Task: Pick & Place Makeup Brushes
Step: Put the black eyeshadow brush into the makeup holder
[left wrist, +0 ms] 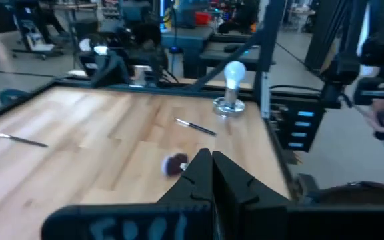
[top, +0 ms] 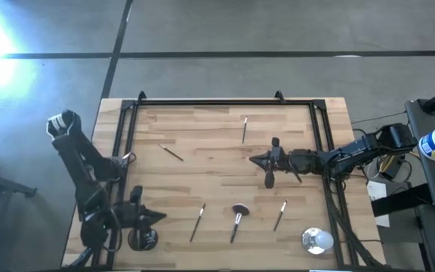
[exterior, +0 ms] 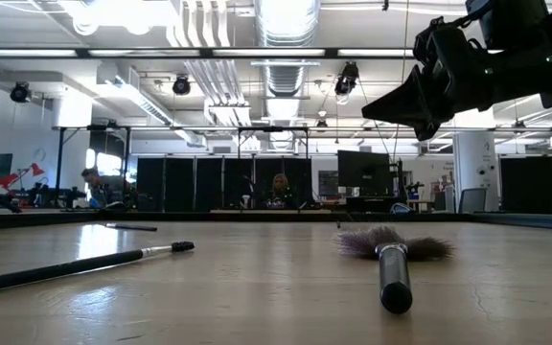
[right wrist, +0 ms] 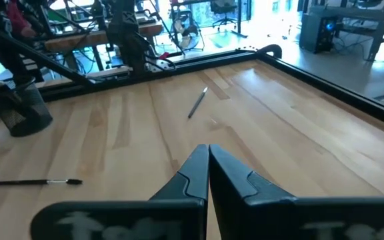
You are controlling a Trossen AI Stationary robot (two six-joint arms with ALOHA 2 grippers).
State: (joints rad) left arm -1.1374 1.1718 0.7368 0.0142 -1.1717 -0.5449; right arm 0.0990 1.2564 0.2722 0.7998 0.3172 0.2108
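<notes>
Several makeup brushes lie flat on the wooden table (top: 202, 174). Thin ones are at the far middle (top: 244, 130), the left middle (top: 172, 153), the near middle (top: 198, 223) and the near right (top: 280, 215). One brush with a fluffy reddish-brown head (top: 238, 217) lies between those last two, also seen in the low view (exterior: 391, 254). My left gripper (top: 163, 217) is at the near left, level and shut, pointing toward the fluffy brush (left wrist: 175, 163). My right gripper (top: 254, 159) hovers shut above the table's middle, pointing left. Neither holds anything.
A dark round cup (top: 142, 240) stands at the near left beside my left arm, also seen in the right wrist view (right wrist: 22, 110). A shiny silver-white round object (top: 317, 240) stands at the near right corner. A black rail (top: 225, 102) frames the table's far and side edges.
</notes>
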